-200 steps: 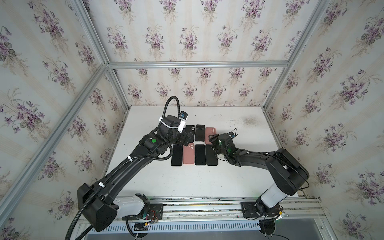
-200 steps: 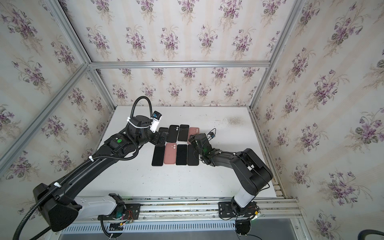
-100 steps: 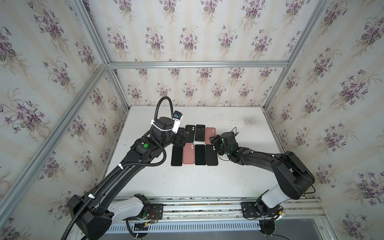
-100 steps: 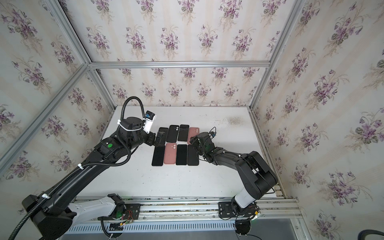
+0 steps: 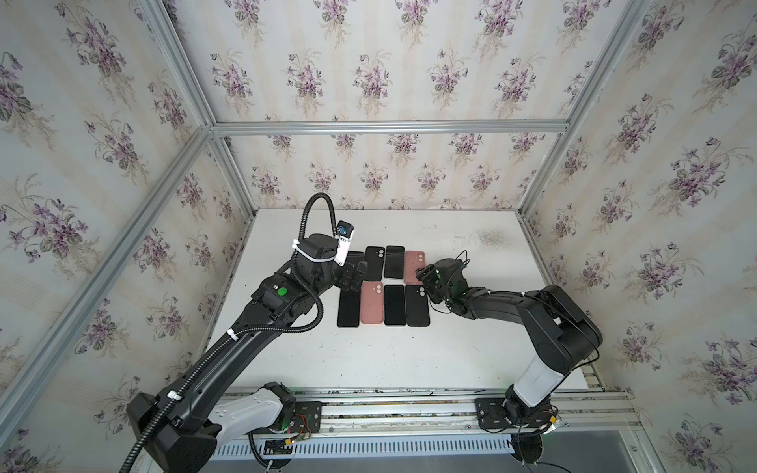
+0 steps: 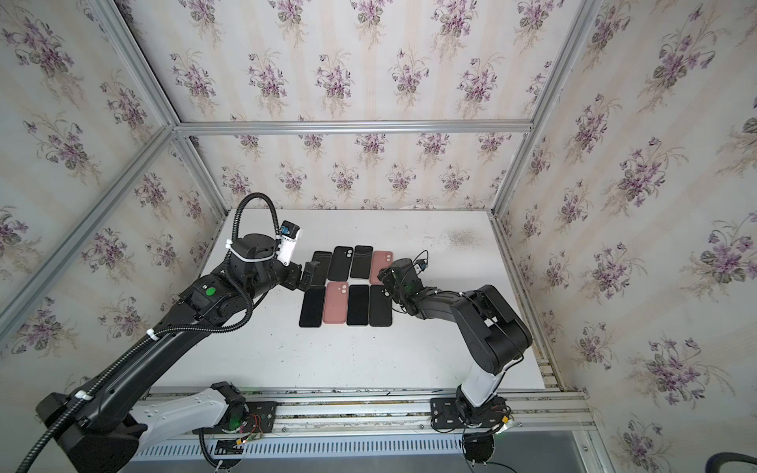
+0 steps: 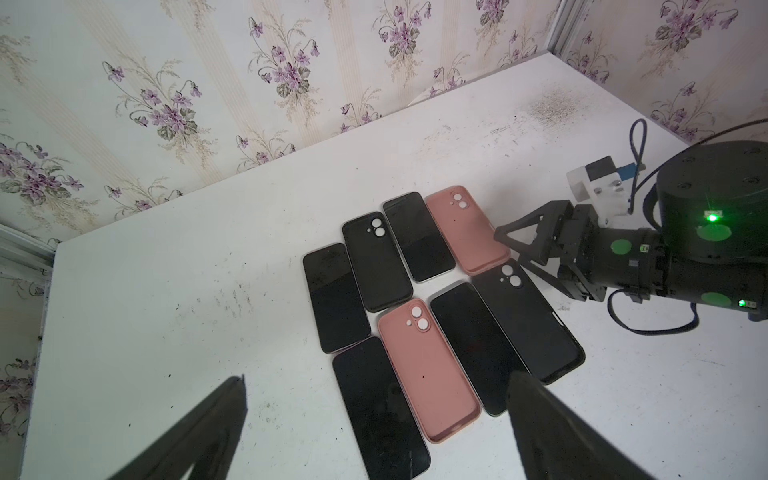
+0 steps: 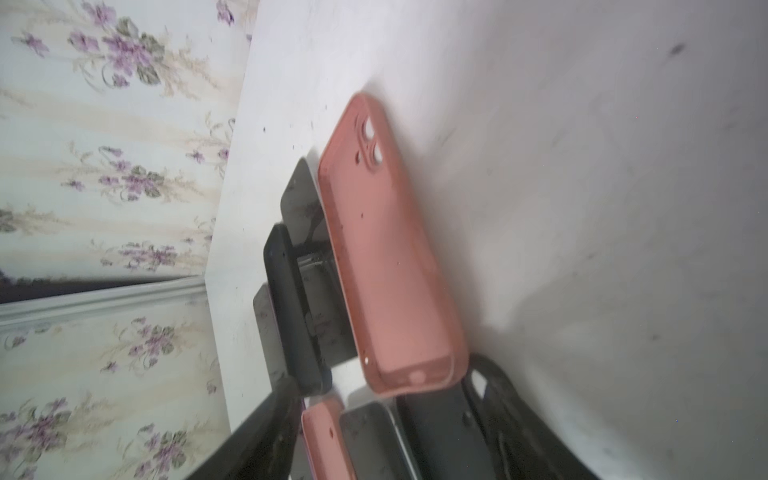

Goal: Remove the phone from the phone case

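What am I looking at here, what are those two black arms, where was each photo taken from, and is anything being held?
These are two robot arms standing at the near edge of a white table, each ending in a two-fingered gripper. The two wide pictures come from two cameras overhead. The two close ones come from cameras on the arms' wrists. On the table lie two rows of four: black phones screen up, two pink cases and two black cases that look empty. The left gripper is open over the rows' left end and holds nothing. The right gripper is open, low beside the far pink case. Nothing is lifted.
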Motion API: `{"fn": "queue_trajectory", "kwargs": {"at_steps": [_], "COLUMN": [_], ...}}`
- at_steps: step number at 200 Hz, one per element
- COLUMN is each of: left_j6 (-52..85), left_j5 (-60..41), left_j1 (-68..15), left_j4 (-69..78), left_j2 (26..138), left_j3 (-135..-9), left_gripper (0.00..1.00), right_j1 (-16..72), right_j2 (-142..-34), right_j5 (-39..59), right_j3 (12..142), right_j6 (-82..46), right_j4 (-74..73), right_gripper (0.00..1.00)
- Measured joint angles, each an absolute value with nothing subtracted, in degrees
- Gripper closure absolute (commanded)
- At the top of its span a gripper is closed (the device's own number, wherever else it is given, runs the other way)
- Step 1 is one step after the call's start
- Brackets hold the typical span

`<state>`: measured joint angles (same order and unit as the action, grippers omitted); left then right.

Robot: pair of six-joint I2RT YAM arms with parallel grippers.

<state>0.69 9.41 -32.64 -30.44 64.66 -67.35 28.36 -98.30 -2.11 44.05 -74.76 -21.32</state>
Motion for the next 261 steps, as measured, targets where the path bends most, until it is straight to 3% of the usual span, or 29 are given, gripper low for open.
{"fn": "queue_trajectory", "kwargs": {"at_steps": [117,135,164,199,225,261], "left_j6": [0.67,0.69,1.56,5.82,8.60,9.04], "left_j5": [9.78,9.76,9.80,9.65,9.52,8.64], "left_j1": [-32.32,-32.16,-30.11,-19.66,-8.29,4.69], "left_j4": [-30.94,-30.87,-30.52,-25.17,-15.62,3.22], "left_j2": [66.28,66.24,65.08,58.06,49.60,47.33], "left_j3": [-67.57,-67.66,-66.81,-56.60,-42.35,-25.19], "left_gripper": [0.00,0.00,0.00,0.00,0.00,0.00], "right_j1": [26.55,26.30,24.86,20.88,19.05,14.57], "right_j2": [-100.44,-97.17,-86.85,-67.29,-53.71,-45.63], "right_j5": [-0.34,-0.34,-0.47,-4.99,-10.72,-18.09], "right_j3": [44.77,42.59,40.29,34.74,30.76,20.80], "right_j6": [-75.22,-75.07,-68.25,-51.68,-35.44,-16.49], "right_j4": [-25.41,-25.23,-22.68,-15.64,-10.26,-8.51], "right_gripper": [0.28,0.25,0.11,0.01,0.01,0.00]}}
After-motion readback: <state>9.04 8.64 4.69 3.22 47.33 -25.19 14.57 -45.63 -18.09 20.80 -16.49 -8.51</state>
